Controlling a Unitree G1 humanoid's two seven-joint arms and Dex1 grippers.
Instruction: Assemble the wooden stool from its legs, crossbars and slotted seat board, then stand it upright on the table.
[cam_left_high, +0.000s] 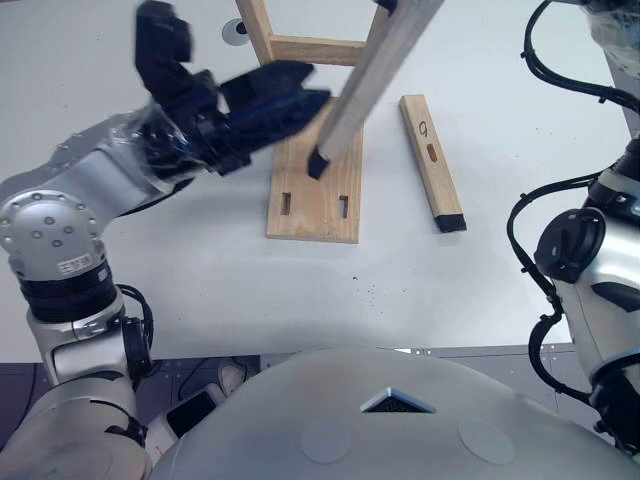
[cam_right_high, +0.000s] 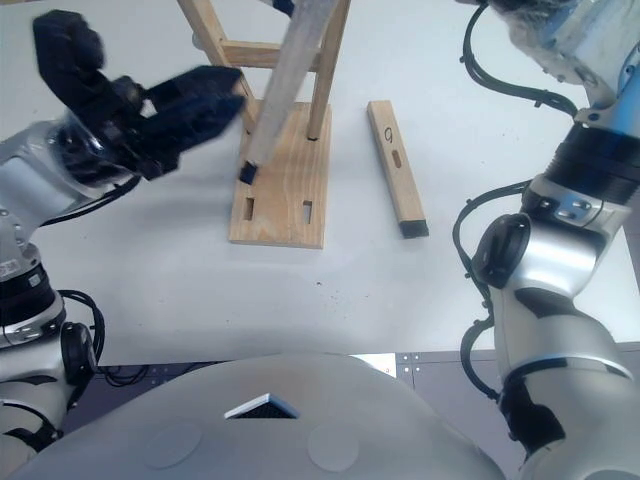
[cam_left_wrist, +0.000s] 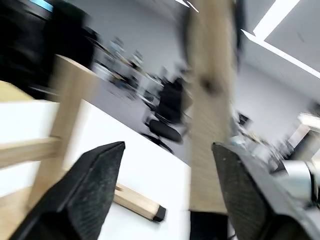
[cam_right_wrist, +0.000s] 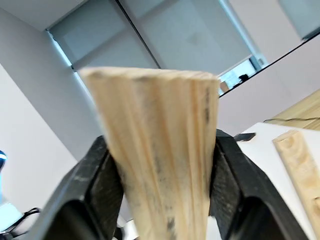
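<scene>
White table (cam_left_high: 200, 270): seat board (cam_left_high: 315, 205), legs

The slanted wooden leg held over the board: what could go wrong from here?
1. The leg hangs tilted in the right gripper, its lower end over the board but off the two free slots, so it may miss or jam.
2. It crosses close to the standing frame at the board's far end; a bump might loosen that.
3. The open left gripper sits right beside the leg and could knock it.
</scene>
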